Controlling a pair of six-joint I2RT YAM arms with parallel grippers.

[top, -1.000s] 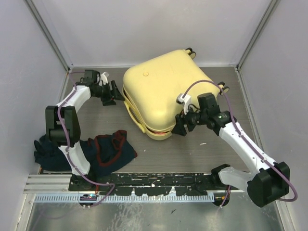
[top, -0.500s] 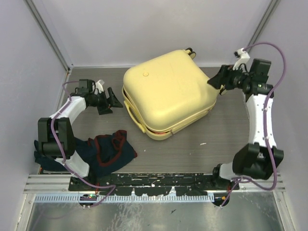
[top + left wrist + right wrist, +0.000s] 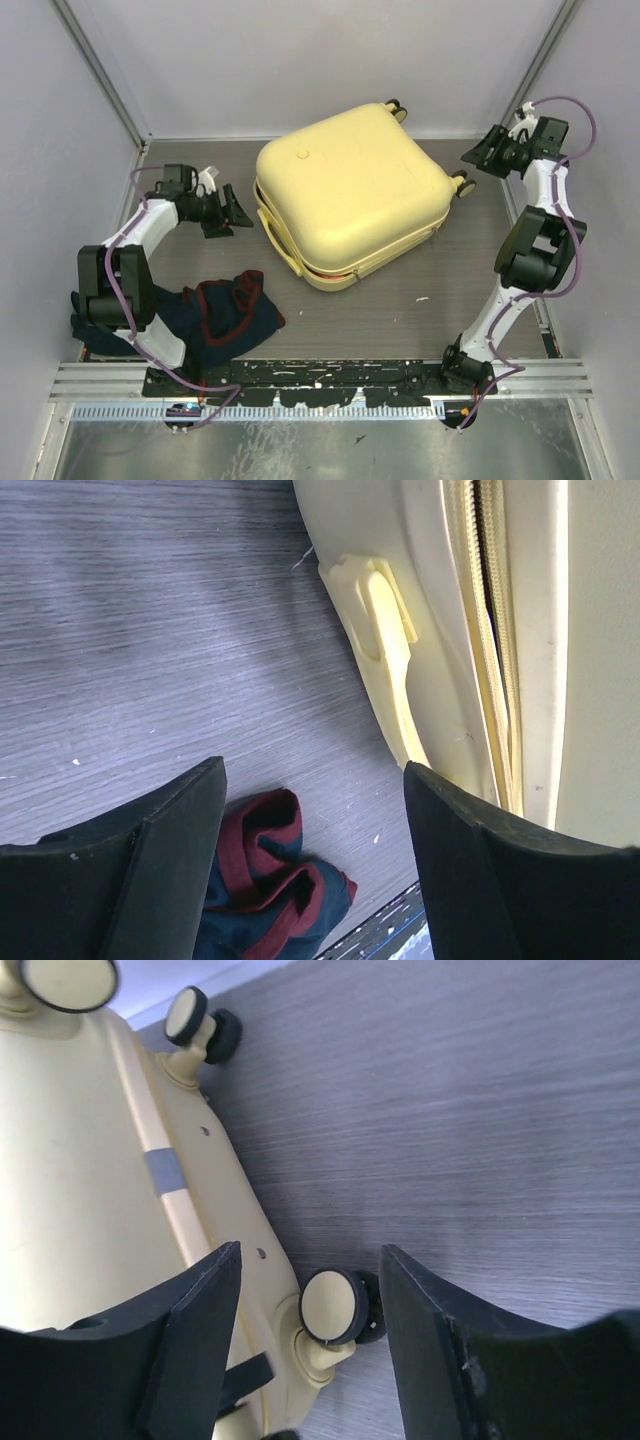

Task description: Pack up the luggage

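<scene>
Luggage (image 3: 350, 205) between left tool (image 3: 240, 213) and right tool (image 3: 478, 160), touching neither, both spread and empty

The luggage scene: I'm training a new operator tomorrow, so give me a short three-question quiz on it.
1. True or false: the pale yellow suitcase lies on the table with its lid down.
2. Where is the navy garment with maroon trim? A) inside the suitcase B) on the table beside the left arm C) held in a gripper
3. Fill in: a suitcase wheel shows between the open fingers of the ___ gripper.

Key: 1 true. 2 B. 3 right: the right gripper is at the wheel end of the suitcase, open and holding nothing.
</scene>
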